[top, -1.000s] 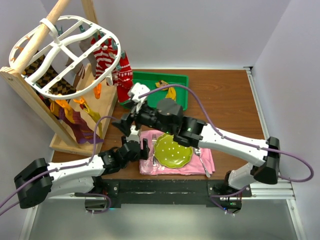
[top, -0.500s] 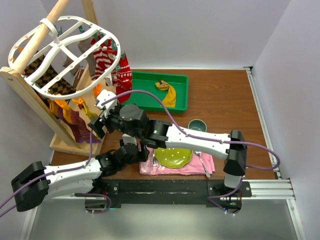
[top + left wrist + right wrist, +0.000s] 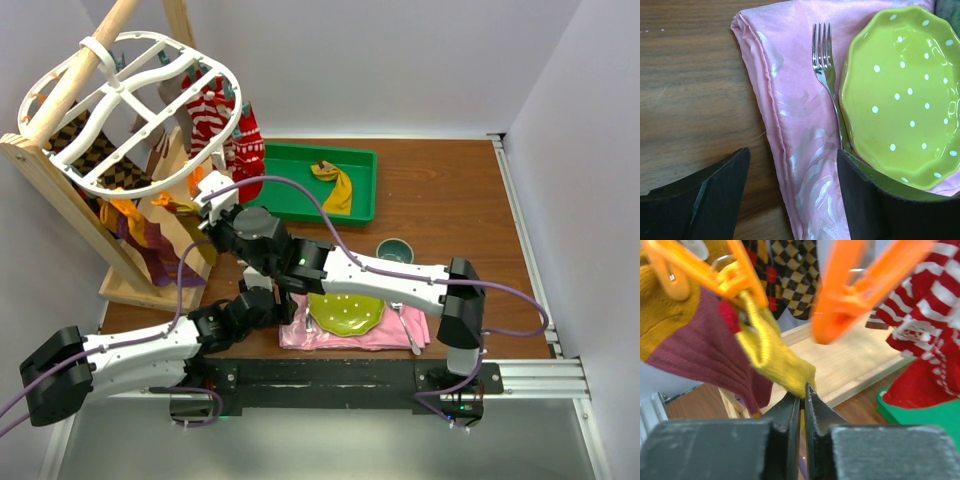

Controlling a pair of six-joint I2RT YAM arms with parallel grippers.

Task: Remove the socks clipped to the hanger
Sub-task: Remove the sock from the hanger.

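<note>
Look, your brown table (image 3: 450, 210) is the biggest thing. At its far left stands the wooden rack (image 3: 60, 185). The white hanger (image 3: 122, 88) hangs tilted from the rack's pole. The socks (image 3: 215, 115) hang under the hanger, held by its clips.

Your right arm (image 3: 400, 275) reaches all the way across to the left, up to the hanger. Your left arm (image 3: 140, 345) lies low along the near edge.

A green tray (image 3: 300, 152) sits at the far side, just beside the rack. A loose yellow sock (image 3: 338, 185) lies inside it. A pink napkin (image 3: 400, 330) lies at the near edge, and a green spotted plate (image 3: 345, 312) sits on it.

On the hanger you see a red and white striped sock (image 3: 925, 315), a maroon sock (image 3: 695, 350), a checked sock (image 3: 790, 275) and a yellow sock (image 3: 770, 352). The yellow sock hangs from an orange clip (image 3: 725, 275).

Your right gripper (image 3: 803, 390) pinches the upper part of that yellow sock. Its fingers are pressed tight together on the cloth. Your left gripper (image 3: 791, 152) hangs over the left edge of the napkin. Its fingers are wide apart and hold nothing.

A fork (image 3: 827, 70) lies on the napkin, right beside the plate. A small dark cup (image 3: 393, 249) stands on the table just past the napkin.
</note>
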